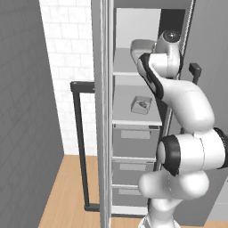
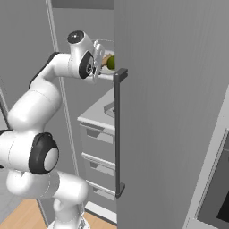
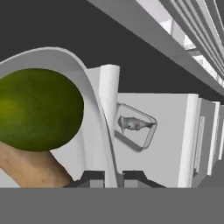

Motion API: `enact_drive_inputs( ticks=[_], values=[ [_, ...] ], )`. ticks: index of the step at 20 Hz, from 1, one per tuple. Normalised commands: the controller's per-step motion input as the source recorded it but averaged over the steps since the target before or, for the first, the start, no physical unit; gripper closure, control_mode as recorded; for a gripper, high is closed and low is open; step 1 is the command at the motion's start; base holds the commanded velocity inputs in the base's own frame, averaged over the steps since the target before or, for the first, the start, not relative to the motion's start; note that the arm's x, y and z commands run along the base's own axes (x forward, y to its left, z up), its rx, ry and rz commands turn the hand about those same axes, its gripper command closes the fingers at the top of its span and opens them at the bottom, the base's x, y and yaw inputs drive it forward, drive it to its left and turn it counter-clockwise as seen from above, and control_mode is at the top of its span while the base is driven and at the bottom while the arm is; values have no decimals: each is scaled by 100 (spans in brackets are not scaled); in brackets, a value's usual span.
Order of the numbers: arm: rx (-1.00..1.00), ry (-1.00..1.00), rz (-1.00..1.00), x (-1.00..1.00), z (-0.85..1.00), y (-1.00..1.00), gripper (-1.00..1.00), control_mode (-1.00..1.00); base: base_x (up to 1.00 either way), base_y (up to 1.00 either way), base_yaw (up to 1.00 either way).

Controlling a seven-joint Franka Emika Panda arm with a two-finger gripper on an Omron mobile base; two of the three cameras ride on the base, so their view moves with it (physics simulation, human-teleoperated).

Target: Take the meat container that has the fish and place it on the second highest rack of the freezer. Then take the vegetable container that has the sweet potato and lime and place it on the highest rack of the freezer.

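Observation:
My gripper [image 3: 114, 177] is shut on the thin wall of the clear vegetable container [image 3: 94, 94]; one fingertip stands on each side of it. Inside the container lie the green lime [image 3: 39, 109] and the tan sweet potato [image 3: 30, 168]. From the right base, the lime [image 2: 110, 62] and gripper [image 2: 99, 63] are inside the freezer [image 1: 103, 111], just above the highest rack [image 1: 127, 66]. Whether the container rests on that rack I cannot tell. The meat container [image 1: 141, 105] with the fish [image 3: 133, 124] sits on the second highest rack [image 1: 133, 116].
The freezer's left door swings open with a long black handle [image 1: 80, 133]. The right door [image 2: 174, 112] and its handle [image 2: 118, 134] stand close beside my arm. Grey drawers [image 1: 133, 140] fill the space under the shelves. A white tiled wall [image 1: 71, 67] lies behind.

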Motion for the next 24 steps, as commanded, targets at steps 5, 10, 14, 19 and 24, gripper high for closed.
enact_drive_inputs(
  ticks=[5,10,14,19,24],
  values=[
    [0,0,0,46,0,0,100,-100,0,0,0],
    [0,0,0,31,-21,0,100,-100,0,0,0],
    [0,0,0,23,-33,0,100,-100,0,0,0],
    [0,-2,0,33,-14,0,100,-100,0,0,0],
    [0,-2,-2,49,0,-7,100,-100,0,0,0]
  ],
)
